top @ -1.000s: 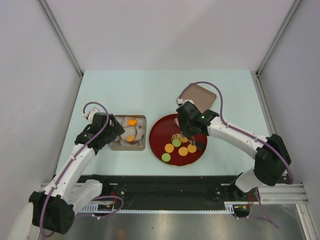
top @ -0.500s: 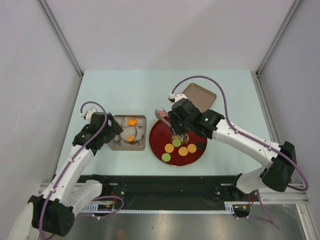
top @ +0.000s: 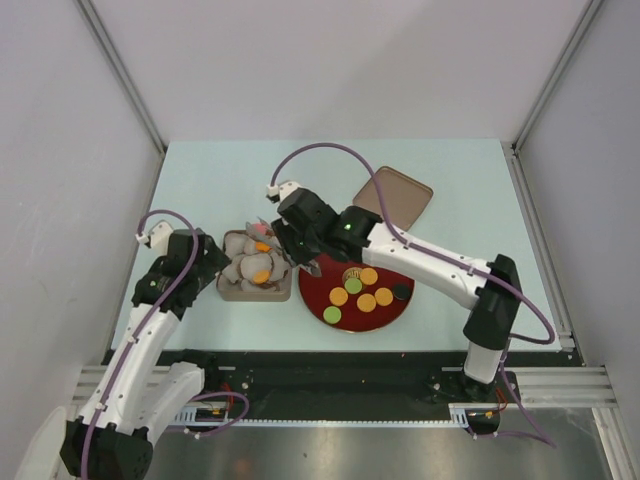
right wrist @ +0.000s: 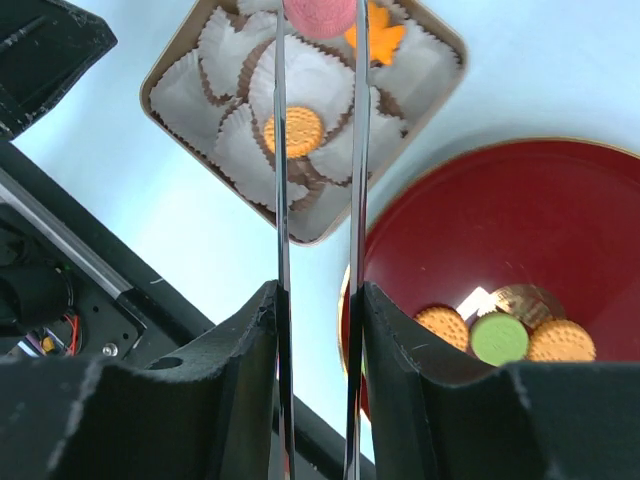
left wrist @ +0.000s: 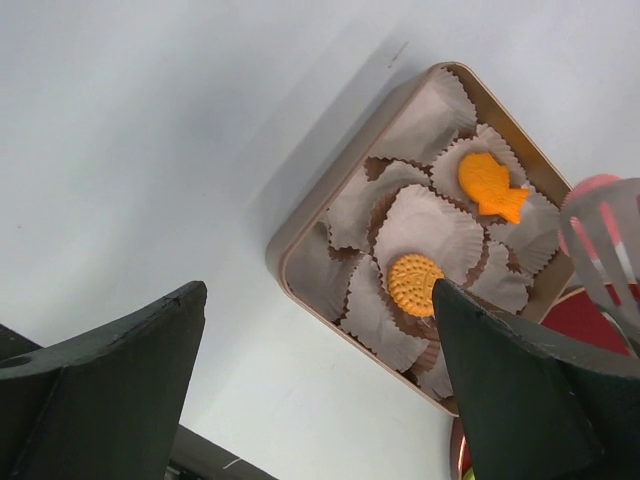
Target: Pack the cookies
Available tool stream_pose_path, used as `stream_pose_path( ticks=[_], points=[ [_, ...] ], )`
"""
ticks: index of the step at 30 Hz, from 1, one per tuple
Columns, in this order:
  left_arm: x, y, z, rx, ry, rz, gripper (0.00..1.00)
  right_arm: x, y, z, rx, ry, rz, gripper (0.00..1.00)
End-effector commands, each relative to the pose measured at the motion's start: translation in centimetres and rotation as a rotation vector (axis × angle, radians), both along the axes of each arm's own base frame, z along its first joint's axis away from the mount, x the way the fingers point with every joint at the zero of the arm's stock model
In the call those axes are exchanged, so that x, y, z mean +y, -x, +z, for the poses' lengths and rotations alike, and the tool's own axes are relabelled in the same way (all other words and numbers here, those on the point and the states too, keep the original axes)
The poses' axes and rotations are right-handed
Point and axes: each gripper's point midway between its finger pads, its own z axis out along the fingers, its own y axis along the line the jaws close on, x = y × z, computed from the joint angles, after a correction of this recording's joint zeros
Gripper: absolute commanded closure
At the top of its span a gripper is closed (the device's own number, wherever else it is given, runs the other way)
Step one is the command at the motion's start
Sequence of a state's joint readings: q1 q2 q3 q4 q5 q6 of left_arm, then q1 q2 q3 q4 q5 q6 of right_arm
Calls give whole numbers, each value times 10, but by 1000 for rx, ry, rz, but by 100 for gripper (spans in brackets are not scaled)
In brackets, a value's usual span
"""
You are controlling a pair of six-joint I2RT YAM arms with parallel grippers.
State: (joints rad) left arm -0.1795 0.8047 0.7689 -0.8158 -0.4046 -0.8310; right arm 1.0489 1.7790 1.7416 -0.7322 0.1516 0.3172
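A tan box [top: 228, 288] lined with pale paper cups holds a round orange cookie [top: 261, 275] and an irregular orange piece [top: 264, 243]. My right gripper [top: 300, 250] is shut on metal tongs [right wrist: 278, 200], and the tongs pinch a pink cookie [right wrist: 320, 15] above the box's far side. The pink cookie also shows in the left wrist view [left wrist: 590, 190]. The dark-red plate [top: 322, 268] holds several orange cookies, two green ones and a black one [top: 401, 292]. My left gripper [top: 215, 262] is open and empty just left of the box [left wrist: 300, 245].
A brown lid [top: 395, 195] lies behind the plate at the back right. The black base rail runs along the table's near edge. The right arm reaches across the plate's far left side.
My right arm has swung left from over the plate to over the box, carrying the pink cookie in the tongs. My left arm has drawn back a little to the left.
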Motion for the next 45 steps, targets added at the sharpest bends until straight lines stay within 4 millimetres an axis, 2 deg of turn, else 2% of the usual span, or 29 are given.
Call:
stream_pose_path(
  ticks=[1, 5, 13, 19, 30, 32, 39, 44, 45],
  points=[
    [11, 3, 12, -24, -11, 71, 0, 25, -2, 9, -12, -26, 70, 71],
    [10, 3, 11, -22, -11, 68, 0, 44, -7, 3, -4, -34, 102, 71],
    [8, 4, 6, -12, -9, 51, 0, 72, -10, 5, -2, -85, 164, 70],
    [9, 5, 6, -10, -17, 48, 0, 81, -15, -4, 2, -73, 167, 70],
    [10, 5, 4, -4, -20, 48, 0, 80, -23, -20, 37, -68, 157, 69],
    [10, 5, 4, -5, -21, 49, 0, 81, -26, -20, 33, -70, 151, 66],
    [10, 6, 2, 0, -24, 46, 0, 83, -35, -18, 25, -93, 133, 44],
    [10, 5, 3, -1, -25, 45, 0, 80, -38, -10, 11, -109, 115, 41],
    [10, 5, 3, -1, -27, 46, 0, 74, -40, -2, -10, -112, 93, 41]
  ],
)
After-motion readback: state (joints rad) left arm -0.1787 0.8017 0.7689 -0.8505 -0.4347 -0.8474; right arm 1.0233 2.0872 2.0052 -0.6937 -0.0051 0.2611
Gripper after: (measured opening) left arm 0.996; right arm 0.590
